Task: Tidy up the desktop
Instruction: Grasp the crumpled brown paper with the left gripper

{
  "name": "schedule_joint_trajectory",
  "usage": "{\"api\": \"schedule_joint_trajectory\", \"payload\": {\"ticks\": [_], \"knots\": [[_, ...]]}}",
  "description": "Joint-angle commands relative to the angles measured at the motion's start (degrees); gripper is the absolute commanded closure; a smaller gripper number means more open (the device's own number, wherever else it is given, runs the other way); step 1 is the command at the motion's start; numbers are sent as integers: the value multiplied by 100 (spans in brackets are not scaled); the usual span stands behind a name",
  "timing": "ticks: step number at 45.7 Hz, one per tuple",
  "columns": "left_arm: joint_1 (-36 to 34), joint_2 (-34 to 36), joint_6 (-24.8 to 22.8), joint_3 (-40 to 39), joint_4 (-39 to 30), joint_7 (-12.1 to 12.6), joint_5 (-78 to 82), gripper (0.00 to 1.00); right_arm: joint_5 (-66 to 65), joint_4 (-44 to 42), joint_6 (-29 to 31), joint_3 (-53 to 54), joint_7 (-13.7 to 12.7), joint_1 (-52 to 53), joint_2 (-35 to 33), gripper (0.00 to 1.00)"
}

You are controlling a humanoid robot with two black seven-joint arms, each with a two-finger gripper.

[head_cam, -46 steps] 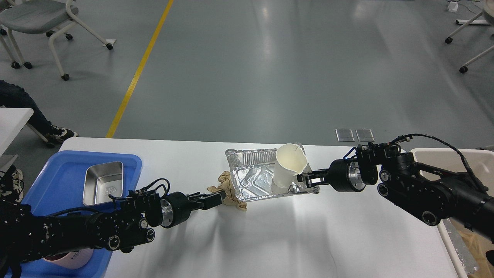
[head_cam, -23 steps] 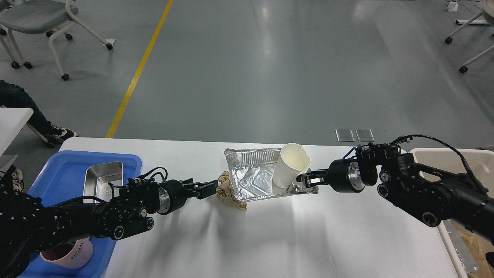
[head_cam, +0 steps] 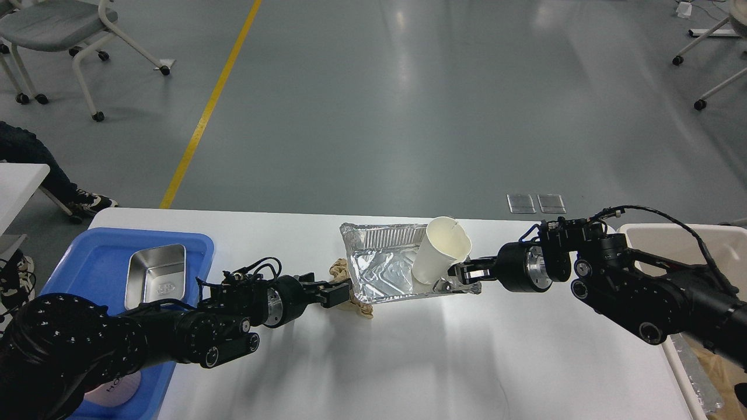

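The white desktop (head_cam: 408,356) holds a crumpled foil tray (head_cam: 379,271) at its middle back. A white paper cup (head_cam: 439,256) leans tilted inside the foil tray's right end. A crumpled brown paper wad (head_cam: 360,306) lies against the foil tray's left front corner. My left gripper (head_cam: 338,293) reaches in from the left and sits on the wad, hiding most of it; its finger gap does not show. My right gripper (head_cam: 462,273) comes in from the right and is shut on the foil tray's right rim, just below the cup.
A blue plastic tray (head_cam: 99,245) at the left edge holds a steel container (head_cam: 156,274) and a pink mug (head_cam: 119,388), mostly hidden by my left arm. A beige bin (head_cam: 671,236) stands at the right edge with foil and brown paper inside.
My left gripper drew back from the paper wad, then moved forward onto it again. The foil tray and cup shifted slightly; the cup leans a little more to the right.
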Motion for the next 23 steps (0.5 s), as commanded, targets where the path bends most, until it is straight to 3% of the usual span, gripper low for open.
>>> {"api": "schedule_joint_trajectory", "payload": {"ticks": [1,16,23], "knots": [[21,-82,-158,19,170,-1,-1,4,-1,23,-3,35,0,0,1,100],[117,-310,-246,28,416,-141,-1,15,-1,32,-3,53,9,0,-8,100],[144,-398,-378,28,566,-141,7,29,8,32,-3,70,9,0,-8,100]]}}
